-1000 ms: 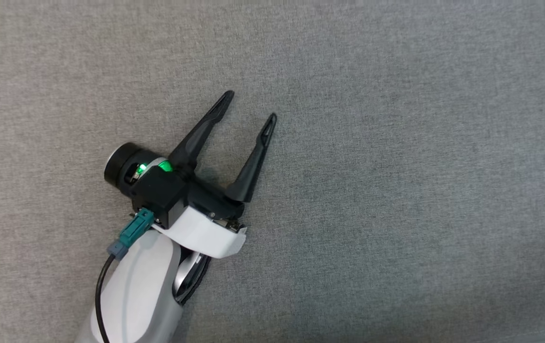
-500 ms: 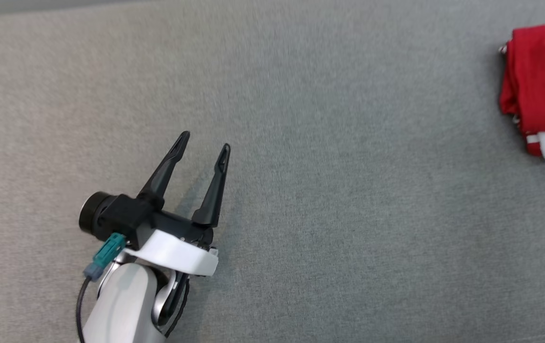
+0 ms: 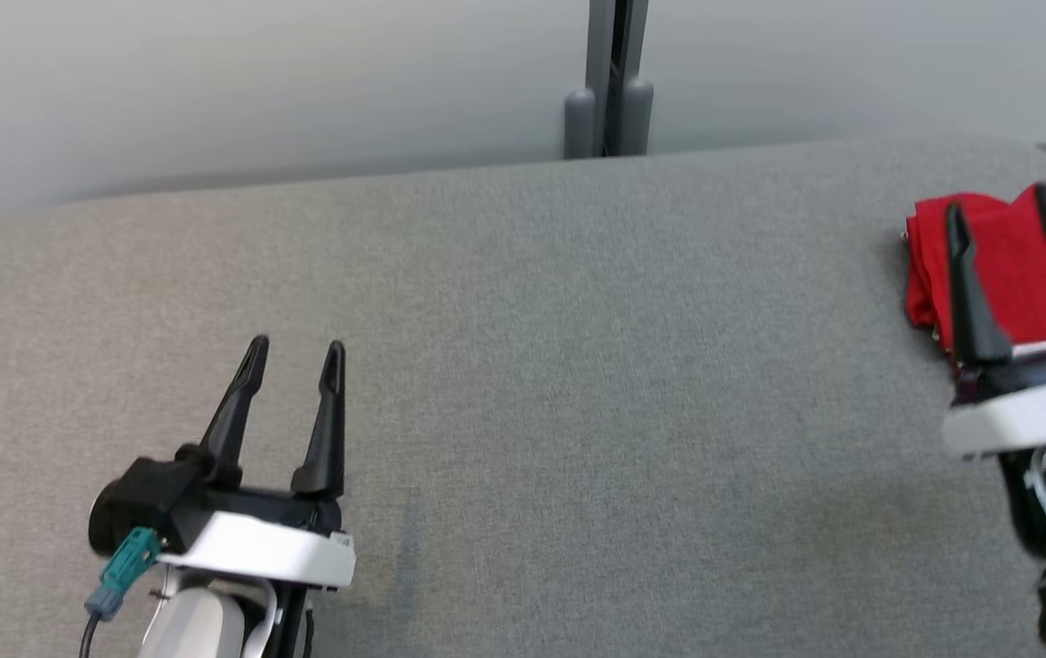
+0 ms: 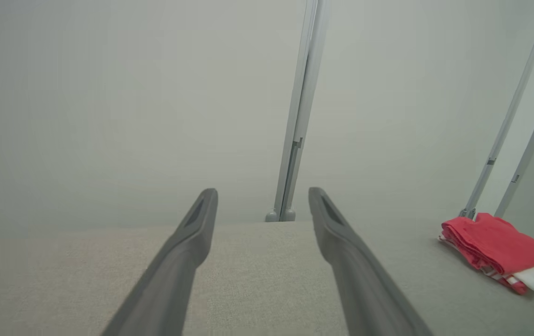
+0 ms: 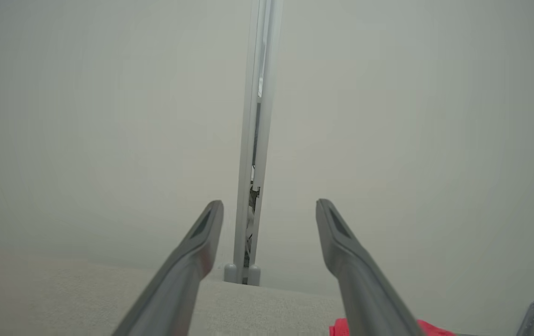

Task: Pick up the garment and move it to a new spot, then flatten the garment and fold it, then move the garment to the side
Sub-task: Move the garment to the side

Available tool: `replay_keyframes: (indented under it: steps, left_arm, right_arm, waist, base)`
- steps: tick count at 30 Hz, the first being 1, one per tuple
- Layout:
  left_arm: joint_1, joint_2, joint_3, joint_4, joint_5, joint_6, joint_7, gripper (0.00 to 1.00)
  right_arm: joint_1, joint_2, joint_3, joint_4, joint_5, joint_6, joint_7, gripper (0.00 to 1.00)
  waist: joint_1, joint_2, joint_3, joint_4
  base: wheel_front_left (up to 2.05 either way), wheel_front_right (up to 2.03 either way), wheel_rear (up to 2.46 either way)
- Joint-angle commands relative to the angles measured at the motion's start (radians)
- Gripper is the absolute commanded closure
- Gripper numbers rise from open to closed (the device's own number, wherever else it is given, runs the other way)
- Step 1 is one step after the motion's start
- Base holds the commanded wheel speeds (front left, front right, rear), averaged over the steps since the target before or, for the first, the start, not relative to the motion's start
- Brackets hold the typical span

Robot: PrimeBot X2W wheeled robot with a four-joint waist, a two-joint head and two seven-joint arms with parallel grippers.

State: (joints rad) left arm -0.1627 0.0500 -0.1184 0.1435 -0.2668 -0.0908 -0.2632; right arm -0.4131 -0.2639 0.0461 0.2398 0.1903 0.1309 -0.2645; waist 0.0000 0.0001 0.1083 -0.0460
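Rightward, red garment (image 3: 1011, 274) just beyond the right gripper (image 3: 998, 200), fingers apart.

1 garment (image 3: 1020, 265) lies far right on 1 grey surface (image 3: 577, 366). The left gripper (image 3: 296, 345) and right gripper (image 3: 998, 200) make 2, each with 2 fingers. 3 posts (image 4: 294, 140) stand far behind.

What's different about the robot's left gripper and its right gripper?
The left gripper is held well above the bare grey fabric surface; the right gripper is out at the right, its fingers in front of the red garment. The left gripper shows a teal plug; the right gripper is cut by the picture's edge. Both are open, fingers pointing away from the robot, holding nothing.
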Motion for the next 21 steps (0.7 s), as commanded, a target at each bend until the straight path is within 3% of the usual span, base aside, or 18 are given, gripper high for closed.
replay_keyframes:
  steps: [1, 10, 21]
  left_arm:
    - [0.023, 0.003, 0.011, -0.001, -0.006, 0.012, 0.000, 0.00]
    - [0.110, 0.004, 0.029, -0.020, 0.035, 0.060, 0.000, 0.00]
    - [0.135, 0.003, 0.020, 0.007, 0.024, 0.108, 0.000, 0.00]
  right_arm:
    - [0.047, 0.021, -0.013, -0.029, -0.005, 0.000, 0.000, 0.00]
    - [0.222, 0.162, -0.072, -0.104, -0.073, 0.000, 0.000, 0.00]
    - [0.304, 0.205, -0.067, -0.126, -0.122, 0.000, 0.000, 0.00]
  waist:
    - [0.0000, -0.0001, -0.040, 0.015]
    - [0.0000, -0.0001, -0.094, 0.029]
    - [0.0000, -0.0001, -0.110, 0.045]
  base:
    - [0.00, 0.00, 0.00]
    - [0.00, 0.00, 0.00]
    - [0.00, 0.00, 0.00]
